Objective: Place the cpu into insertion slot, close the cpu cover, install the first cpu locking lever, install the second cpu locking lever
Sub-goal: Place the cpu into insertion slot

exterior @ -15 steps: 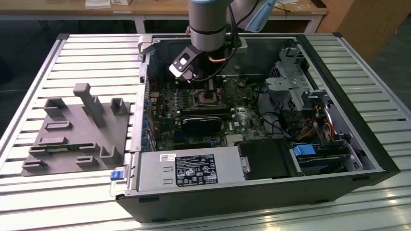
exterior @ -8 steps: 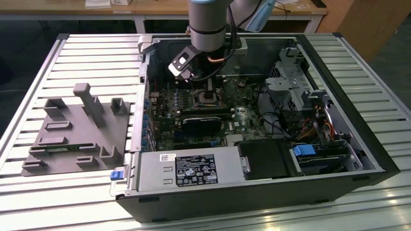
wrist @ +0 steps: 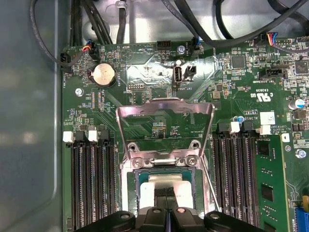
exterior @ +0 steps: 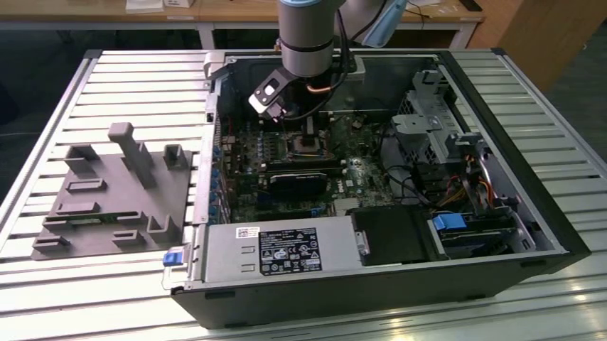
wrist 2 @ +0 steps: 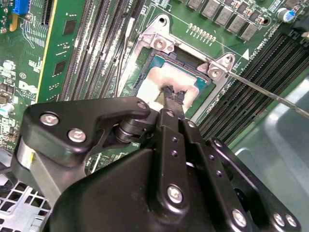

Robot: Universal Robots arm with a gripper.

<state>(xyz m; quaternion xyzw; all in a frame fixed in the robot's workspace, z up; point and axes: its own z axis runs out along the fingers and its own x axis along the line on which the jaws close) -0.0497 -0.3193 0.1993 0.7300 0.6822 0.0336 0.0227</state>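
Note:
The cpu, a square chip with a whitish smeared top, lies flat in the insertion slot on the green motherboard. My gripper is shut, its two black fingertips pressed together over the middle of the chip, touching or just above it. The cpu cover, a silvery frame plate, stands swung up and open behind the slot. A thin wire locking lever sticks out free on one side of the slot, and a second lever runs along the other.
Black memory slots flank the socket on both sides. The open computer case holds a grey labelled power supply, a black ribbed block, a drive cage and loose cables. A grey fixture plate lies at the exterior view's left.

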